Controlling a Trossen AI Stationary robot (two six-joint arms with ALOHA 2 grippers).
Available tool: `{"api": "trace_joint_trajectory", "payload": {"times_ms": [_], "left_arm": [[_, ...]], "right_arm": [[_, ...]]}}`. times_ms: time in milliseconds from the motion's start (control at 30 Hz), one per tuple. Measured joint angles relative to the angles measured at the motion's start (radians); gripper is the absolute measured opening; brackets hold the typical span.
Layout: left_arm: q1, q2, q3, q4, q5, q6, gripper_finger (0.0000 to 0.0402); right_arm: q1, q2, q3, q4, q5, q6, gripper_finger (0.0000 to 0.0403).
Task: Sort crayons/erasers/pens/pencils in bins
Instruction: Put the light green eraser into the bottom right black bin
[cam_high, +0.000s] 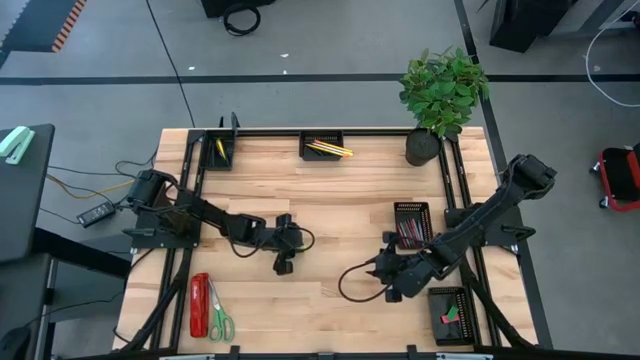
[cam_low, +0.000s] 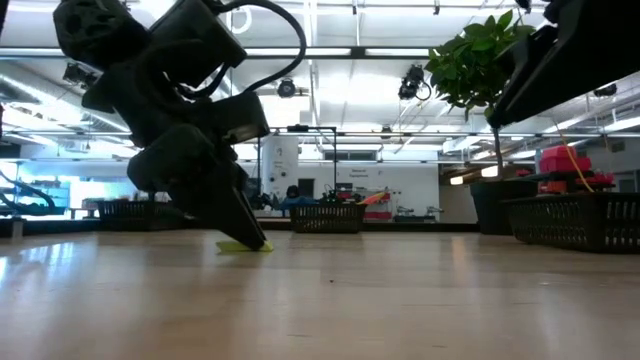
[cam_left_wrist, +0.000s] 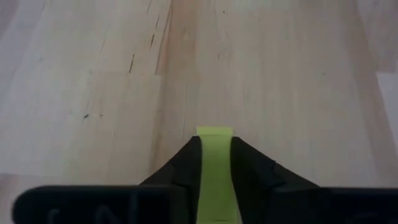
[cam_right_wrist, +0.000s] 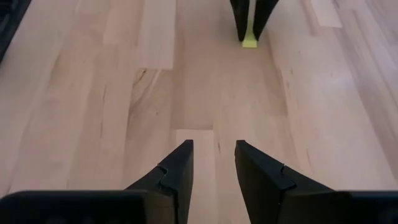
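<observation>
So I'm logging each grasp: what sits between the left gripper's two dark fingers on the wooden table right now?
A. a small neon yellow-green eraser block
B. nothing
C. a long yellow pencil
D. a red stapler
A: the left wrist view shows the left gripper with its fingers pressed against both sides of a small neon yellow-green eraser block on the table.

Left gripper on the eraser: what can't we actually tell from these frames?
- High view: the eraser is hidden under the left gripper.
- Left wrist view: the eraser's near end is cut off by the edge; the fingers flank it, but whether they grip it is unclear.
- Low view: only a sliver of eraser shows on the table; the fingers cover the rest.
- Bins: contents too small to sort by type in the high view.
</observation>
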Motion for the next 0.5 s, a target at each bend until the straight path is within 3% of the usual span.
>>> {"api": "trace_joint_trajectory", "payload": {"times_ms": [133,500], "left_arm": [[0.000,-0.021,-0.002,0.006,0.002,0.009,0.0067],[-0.055,-0.028,-0.005,0.056,-0.010,0.019,0.0075]], "right_arm": [[-0.010,0.000,0.000,0.001,0.000,0.003,0.0124],[-0.006,0.000,0.000,0.001,-0.096,0.059,0.0124]]}}
